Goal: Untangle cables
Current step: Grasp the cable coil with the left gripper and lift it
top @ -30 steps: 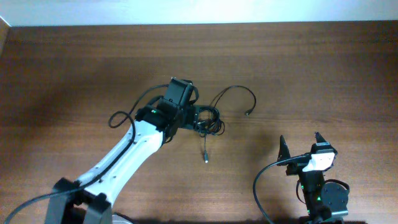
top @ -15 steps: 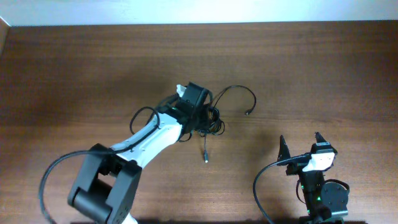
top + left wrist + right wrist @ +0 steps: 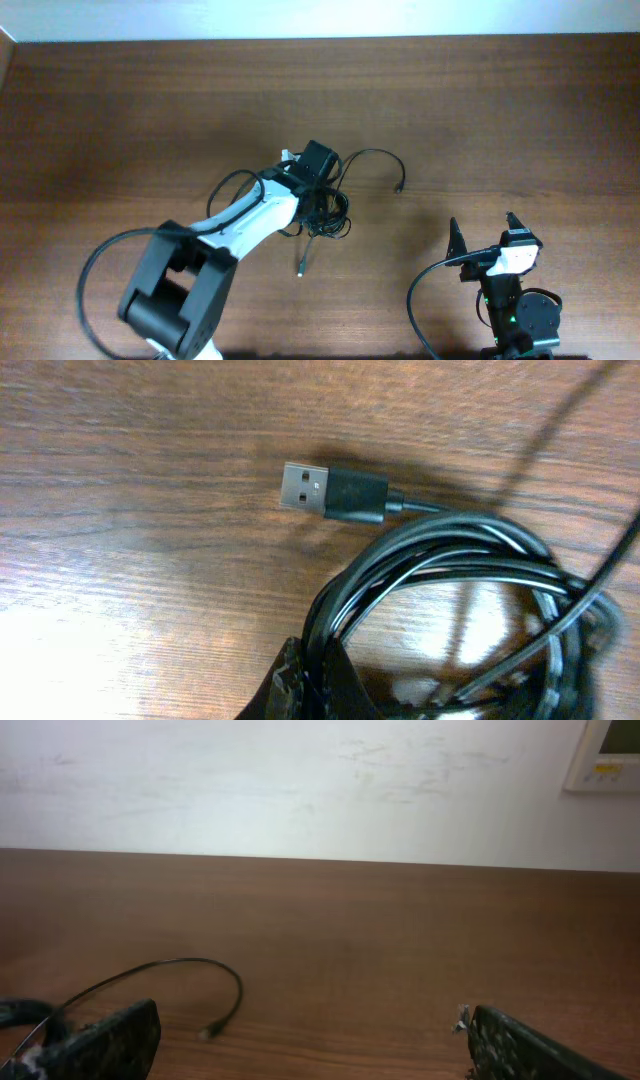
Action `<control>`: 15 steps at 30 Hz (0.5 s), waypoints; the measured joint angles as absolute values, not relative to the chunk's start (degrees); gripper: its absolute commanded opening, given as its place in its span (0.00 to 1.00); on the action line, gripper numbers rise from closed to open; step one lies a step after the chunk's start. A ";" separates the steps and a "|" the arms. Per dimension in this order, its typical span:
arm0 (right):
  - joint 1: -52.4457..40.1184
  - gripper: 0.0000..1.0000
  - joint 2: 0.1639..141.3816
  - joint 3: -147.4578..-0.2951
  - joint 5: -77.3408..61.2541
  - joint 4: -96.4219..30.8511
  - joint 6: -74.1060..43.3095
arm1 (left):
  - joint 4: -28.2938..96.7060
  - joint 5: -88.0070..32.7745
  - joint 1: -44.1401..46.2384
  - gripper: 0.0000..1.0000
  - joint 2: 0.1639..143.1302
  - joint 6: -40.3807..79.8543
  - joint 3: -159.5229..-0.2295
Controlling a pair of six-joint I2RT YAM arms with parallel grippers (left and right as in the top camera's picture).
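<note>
Gripping a knot that is not yet loosened, mid-bench.
Thin black cables [image 3: 325, 212] lie bunched in one tangle at the middle of the dark wooden bench [image 3: 520, 110]. Only a curved tail [image 3: 385, 158] to the far right and a short tail [image 3: 303, 262] on the near side trail free. The left jaws look clenched on several coiled strands beside a silver-tipped black USB plug [image 3: 330, 490]. The right jaws stand released, idle at near right. By my judgement, nearly all the separating remains.
</note>
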State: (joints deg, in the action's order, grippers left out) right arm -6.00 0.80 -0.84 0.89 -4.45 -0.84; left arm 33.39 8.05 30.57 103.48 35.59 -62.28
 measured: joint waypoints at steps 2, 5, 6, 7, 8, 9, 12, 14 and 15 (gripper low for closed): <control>-6.00 0.98 0.80 -0.84 0.86 -4.45 -0.86 | 34.50 6.46 30.41 0.00 95.29 35.59 -62.08; -6.00 0.98 0.80 -0.84 0.86 -4.45 -0.82 | 34.96 5.85 30.41 0.00 87.39 35.64 -62.08; -6.00 0.98 0.80 -0.84 0.86 -4.45 -0.86 | 35.24 5.78 30.41 0.00 86.72 37.23 -62.08; -6.00 0.99 0.80 -0.84 0.89 -4.45 -0.84 | 35.99 5.78 30.41 0.00 86.28 39.97 -62.08; -6.00 0.98 0.80 -0.84 0.86 -4.45 -0.86 | 37.28 5.76 30.41 0.00 86.15 44.25 -62.08; -6.00 0.98 0.80 -0.84 0.86 -4.45 -0.86 | 38.37 5.58 30.41 0.00 86.13 46.54 -62.19; -6.00 0.98 0.80 -0.84 0.89 -4.45 -0.82 | 43.35 4.56 30.41 0.00 86.06 59.13 -62.11; -6.00 0.98 0.80 -0.84 0.86 -4.45 -0.84 | 43.38 4.95 30.41 0.00 86.04 58.89 -62.11; -6.00 0.98 0.80 -0.84 0.86 -4.45 -0.82 | 43.38 4.99 30.41 0.00 86.04 57.60 -62.11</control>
State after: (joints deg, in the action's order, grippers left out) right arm -6.00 0.80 -0.84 0.86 -4.45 -0.82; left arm 43.38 4.99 30.41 86.04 57.60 -62.11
